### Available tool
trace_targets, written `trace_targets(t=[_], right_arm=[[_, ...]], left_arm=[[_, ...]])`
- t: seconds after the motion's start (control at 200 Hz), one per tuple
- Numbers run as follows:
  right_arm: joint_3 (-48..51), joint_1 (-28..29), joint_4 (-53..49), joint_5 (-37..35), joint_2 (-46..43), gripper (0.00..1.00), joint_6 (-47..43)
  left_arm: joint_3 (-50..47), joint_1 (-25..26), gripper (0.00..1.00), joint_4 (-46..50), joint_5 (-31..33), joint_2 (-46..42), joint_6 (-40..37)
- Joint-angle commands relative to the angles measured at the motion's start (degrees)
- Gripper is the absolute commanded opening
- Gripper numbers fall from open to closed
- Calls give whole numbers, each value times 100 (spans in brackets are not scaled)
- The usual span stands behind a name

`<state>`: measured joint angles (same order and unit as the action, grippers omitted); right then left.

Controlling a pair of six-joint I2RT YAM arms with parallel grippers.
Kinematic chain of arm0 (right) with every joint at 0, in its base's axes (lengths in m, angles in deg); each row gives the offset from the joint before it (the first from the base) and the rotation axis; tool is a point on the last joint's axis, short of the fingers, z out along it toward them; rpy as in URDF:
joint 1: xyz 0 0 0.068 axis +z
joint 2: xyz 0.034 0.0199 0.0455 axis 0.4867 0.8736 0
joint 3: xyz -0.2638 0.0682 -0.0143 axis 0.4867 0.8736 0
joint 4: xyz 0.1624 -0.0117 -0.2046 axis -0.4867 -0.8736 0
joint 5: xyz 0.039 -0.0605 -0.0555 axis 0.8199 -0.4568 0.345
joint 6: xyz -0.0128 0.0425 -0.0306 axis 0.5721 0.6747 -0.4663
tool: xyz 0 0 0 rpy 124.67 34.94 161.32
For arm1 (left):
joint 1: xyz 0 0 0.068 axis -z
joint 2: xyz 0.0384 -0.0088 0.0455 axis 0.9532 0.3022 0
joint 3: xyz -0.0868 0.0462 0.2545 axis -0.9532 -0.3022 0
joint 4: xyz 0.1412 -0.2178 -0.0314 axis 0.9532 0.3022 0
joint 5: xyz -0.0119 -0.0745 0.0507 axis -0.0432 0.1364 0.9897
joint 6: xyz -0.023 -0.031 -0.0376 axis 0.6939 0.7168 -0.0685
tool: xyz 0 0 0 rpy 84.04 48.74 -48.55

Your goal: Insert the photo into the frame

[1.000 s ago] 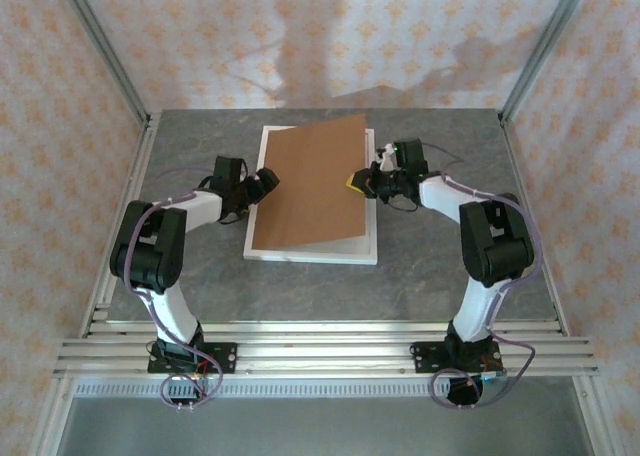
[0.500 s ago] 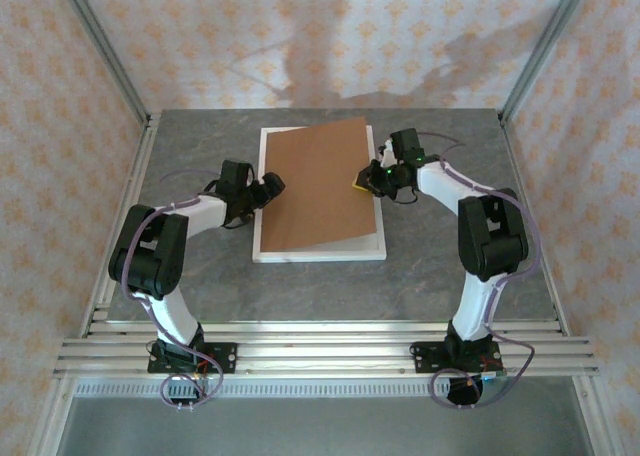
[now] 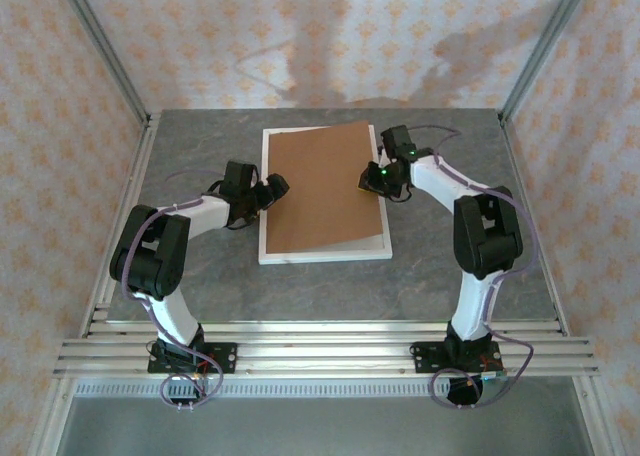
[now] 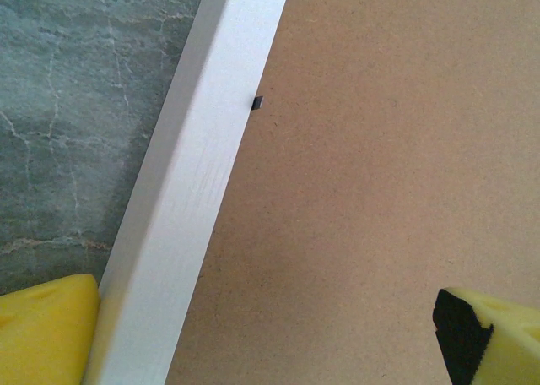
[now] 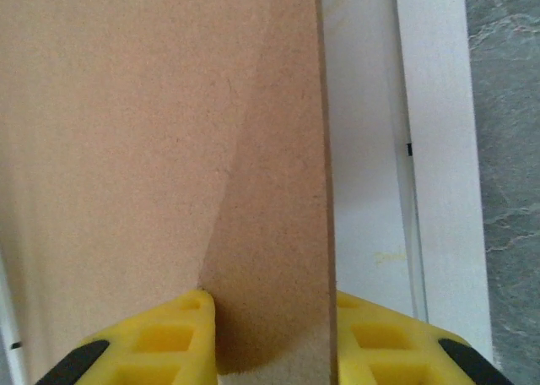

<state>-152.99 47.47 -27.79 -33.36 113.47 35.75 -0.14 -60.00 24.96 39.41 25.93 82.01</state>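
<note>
Grey marbled table has the frame lying flat in the middle, brown backing board sitting a bit crooked on top. My left pincer is spread wide across the frame's left rail, my right pincer is partly apart, straddling the board's right edge

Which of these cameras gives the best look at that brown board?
The top external view: it shows the whole brown board lying slightly askew on the white frame. The left wrist view shows a stretch of its face beside the frame's rail; the right wrist view, its right edge close up.
</note>
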Motion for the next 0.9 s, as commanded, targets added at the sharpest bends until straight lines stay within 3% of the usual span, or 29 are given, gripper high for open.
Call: trace_targets(t=[0.0,0.651,0.896], right_arm=[[-7,334,-973,-1343,484,29,-60],[-375,759,-1357,-2428,744,39,-215],[-565,857,-1576,-2886,777,50,-247]], left_arm=[[161,422,100,62,-982,-77,251],[133,438,100,32,-964,-90,288],[141,444,100,20,-938,-144,309]])
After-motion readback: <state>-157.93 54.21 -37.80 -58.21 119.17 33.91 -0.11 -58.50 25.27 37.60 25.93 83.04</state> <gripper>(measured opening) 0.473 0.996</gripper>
